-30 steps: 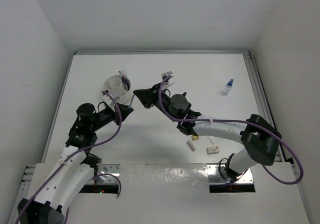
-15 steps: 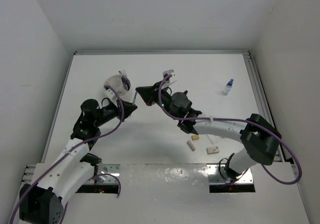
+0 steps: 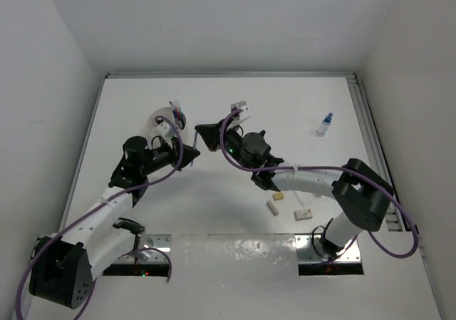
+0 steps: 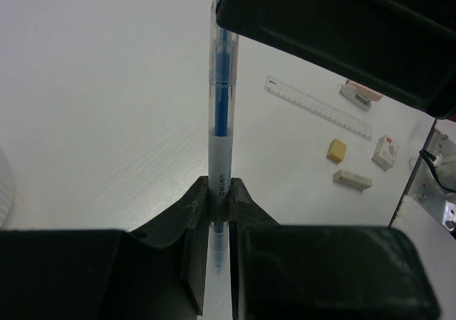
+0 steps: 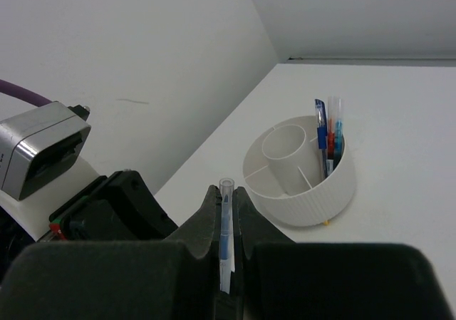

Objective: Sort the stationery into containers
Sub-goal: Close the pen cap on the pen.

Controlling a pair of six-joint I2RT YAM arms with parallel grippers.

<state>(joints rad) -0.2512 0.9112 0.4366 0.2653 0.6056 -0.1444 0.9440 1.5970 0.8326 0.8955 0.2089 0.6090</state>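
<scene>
A thin blue pen [image 4: 222, 113] with a clear barrel is held at both ends above the table. My left gripper [image 4: 219, 192] is shut on one end. My right gripper [image 5: 226, 199] is shut on the other end of the pen [image 5: 226, 224]. In the top view the two grippers, left [image 3: 190, 152] and right [image 3: 201, 132], meet tip to tip just right of the round white tub [image 3: 162, 123]. The tub [image 5: 303, 174] holds several pens [image 5: 328, 131] in one outer compartment. A blue-capped bottle [image 3: 325, 124] stands far right.
A clear ruler [image 4: 318, 107], a pink stapler [image 4: 360, 94], a tan eraser [image 4: 336, 150] and two white erasers [image 4: 353, 179] [image 4: 385, 151] lie on the table. The erasers [image 3: 273, 207] lie near the right arm's forearm. Walls enclose the table.
My left gripper has moved right and forward up to the right gripper's tip, by the pen. The right gripper has shifted only slightly.
</scene>
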